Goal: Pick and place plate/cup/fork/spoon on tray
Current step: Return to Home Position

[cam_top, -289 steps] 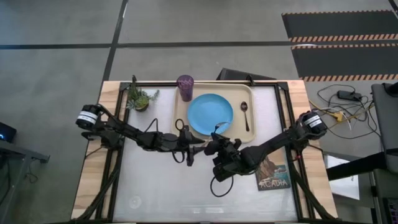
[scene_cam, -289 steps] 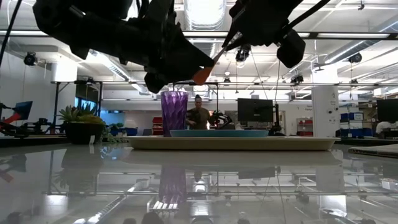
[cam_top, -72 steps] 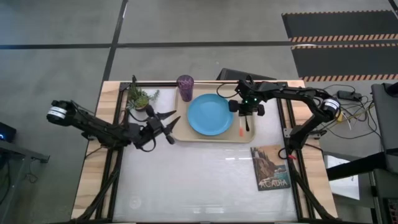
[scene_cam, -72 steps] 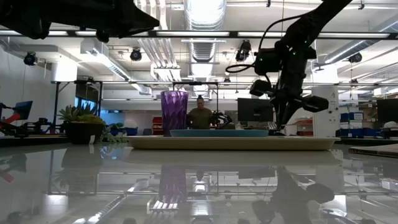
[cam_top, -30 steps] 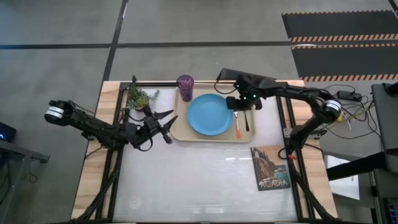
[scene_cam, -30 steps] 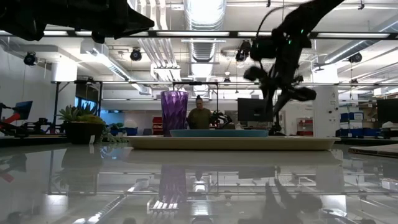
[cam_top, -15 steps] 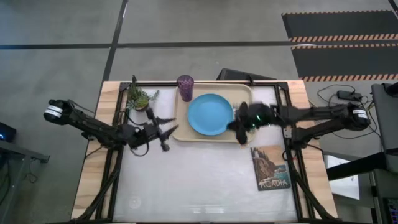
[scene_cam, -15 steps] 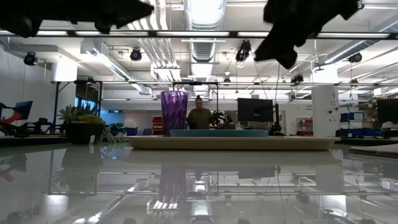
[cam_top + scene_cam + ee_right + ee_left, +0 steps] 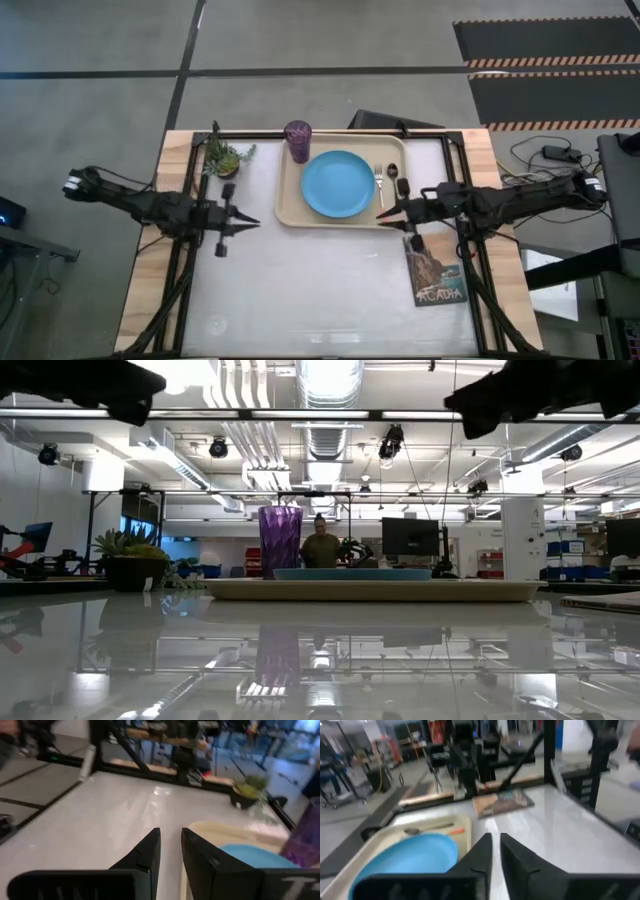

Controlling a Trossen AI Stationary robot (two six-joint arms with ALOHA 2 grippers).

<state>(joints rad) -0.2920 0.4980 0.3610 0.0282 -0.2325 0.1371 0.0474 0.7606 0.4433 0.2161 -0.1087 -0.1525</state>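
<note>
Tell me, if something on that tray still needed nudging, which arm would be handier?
Probably the right. Its gripper hovers at the tray's near right corner, beside the fork and spoon. The left gripper sits farther off, left of the tray. Everything already lies on it, though.

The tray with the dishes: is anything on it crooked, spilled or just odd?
Nothing stands out. On the tray the plate lies flat in the middle, the cup stands upright at a far corner, and the fork and spoon lie side by side beside the plate. Nothing looks spilled. Both grippers are off the tray.
</note>
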